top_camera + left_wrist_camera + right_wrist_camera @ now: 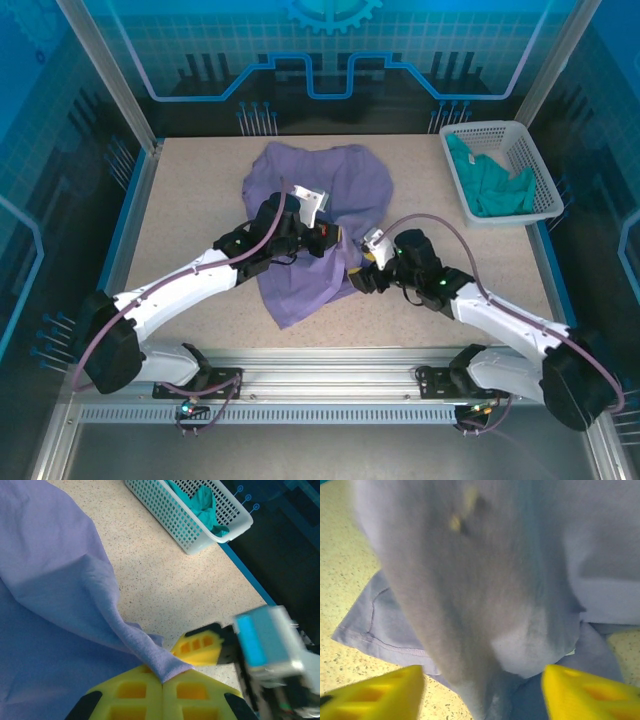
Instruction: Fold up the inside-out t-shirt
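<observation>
The lavender inside-out t-shirt (pixel 325 195) lies crumpled in the middle of the table, and one lobe of it reaches toward the near edge. My left gripper (pixel 163 677) is shut on a raised fold of the shirt (pixel 65 595), which it pinches between its yellow fingers (pixel 132 690). From above, that left gripper (pixel 335 241) sits near the shirt's middle. My right gripper (pixel 364 259) is close beside it. In the right wrist view the right gripper (pixel 482 685) stands open, and a hanging bunch of shirt fabric (pixel 470 580) fills the gap between its fingers (pixel 590 692).
A white mesh basket (pixel 528 152) stands at the back right corner with a teal garment (pixel 490 185) inside. Bare speckled tabletop (pixel 190 200) lies left of the shirt. Metal frame posts and blue walls ring the table.
</observation>
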`<state>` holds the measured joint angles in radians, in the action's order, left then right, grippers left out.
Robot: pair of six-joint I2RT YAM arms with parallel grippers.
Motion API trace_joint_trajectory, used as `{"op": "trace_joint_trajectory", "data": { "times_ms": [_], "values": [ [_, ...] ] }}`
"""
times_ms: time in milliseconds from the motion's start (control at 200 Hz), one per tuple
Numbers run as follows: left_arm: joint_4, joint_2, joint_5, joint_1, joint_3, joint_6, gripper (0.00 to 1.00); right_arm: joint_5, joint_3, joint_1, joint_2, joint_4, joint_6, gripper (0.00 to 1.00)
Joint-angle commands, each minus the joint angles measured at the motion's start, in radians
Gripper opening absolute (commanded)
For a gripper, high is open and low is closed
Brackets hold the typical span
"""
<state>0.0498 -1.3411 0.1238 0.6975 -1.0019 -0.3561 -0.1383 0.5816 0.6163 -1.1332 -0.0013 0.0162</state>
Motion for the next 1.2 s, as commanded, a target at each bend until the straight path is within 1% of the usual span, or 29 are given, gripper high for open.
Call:
{"op": "trace_joint_trajectory", "data": {
  "times_ms": [0,90,185,310,370,460,575,615,635,750,815,880,970,1080,1195],
  "values": [
    [0.015,0.033,-0.021,0.002,-0.020,0.032,0.00,0.042,0.057,0.007,-0.031,0.052,-0.005,0.43],
    [0.010,0.028,-0.031,0.000,-0.009,0.035,0.00,0.063,0.073,-0.012,-0.013,0.033,0.002,0.16],
    [0.004,0.015,-0.079,-0.001,0.009,0.047,0.00,0.056,0.088,-0.039,0.045,-0.009,0.029,0.00],
    [-0.032,-0.027,-0.197,-0.014,0.054,0.068,0.00,-0.015,0.113,-0.068,0.107,-0.028,0.112,0.00],
    [-0.061,-0.061,-0.219,-0.025,0.070,0.082,0.00,-0.043,0.138,-0.077,0.104,-0.033,0.164,0.00],
    [-0.089,-0.112,-0.243,-0.027,0.077,0.112,0.02,-0.036,0.197,-0.085,0.065,-0.070,0.248,0.00],
    [-0.140,-0.141,-0.231,-0.028,0.110,0.112,0.12,-0.034,0.284,-0.101,-0.024,-0.136,0.342,0.00],
    [-0.174,-0.135,-0.214,-0.028,0.136,0.101,0.17,-0.046,0.292,-0.109,-0.055,-0.142,0.364,0.00],
    [-0.191,-0.131,-0.204,-0.027,0.153,0.096,0.20,-0.052,0.324,-0.111,-0.070,-0.143,0.372,0.00],
    [-0.320,-0.101,-0.139,-0.023,0.258,0.054,0.37,-0.080,0.374,-0.127,-0.137,-0.149,0.392,0.00],
    [-0.389,-0.097,-0.113,-0.014,0.303,0.041,0.44,-0.096,0.396,-0.130,-0.161,-0.152,0.396,0.00],
    [-0.422,-0.107,-0.106,-0.003,0.320,0.037,0.50,-0.099,0.412,-0.132,-0.174,-0.156,0.398,0.00],
    [-0.437,-0.143,-0.116,0.011,0.311,0.043,0.55,-0.100,0.422,-0.136,-0.181,-0.161,0.398,0.00],
    [-0.449,-0.212,-0.130,0.012,0.270,0.059,0.60,-0.101,0.424,-0.142,-0.174,-0.169,0.397,0.00],
    [-0.456,-0.296,-0.180,0.013,0.212,0.088,0.60,-0.094,0.417,-0.150,-0.159,-0.185,0.396,0.00]
  ]
}}
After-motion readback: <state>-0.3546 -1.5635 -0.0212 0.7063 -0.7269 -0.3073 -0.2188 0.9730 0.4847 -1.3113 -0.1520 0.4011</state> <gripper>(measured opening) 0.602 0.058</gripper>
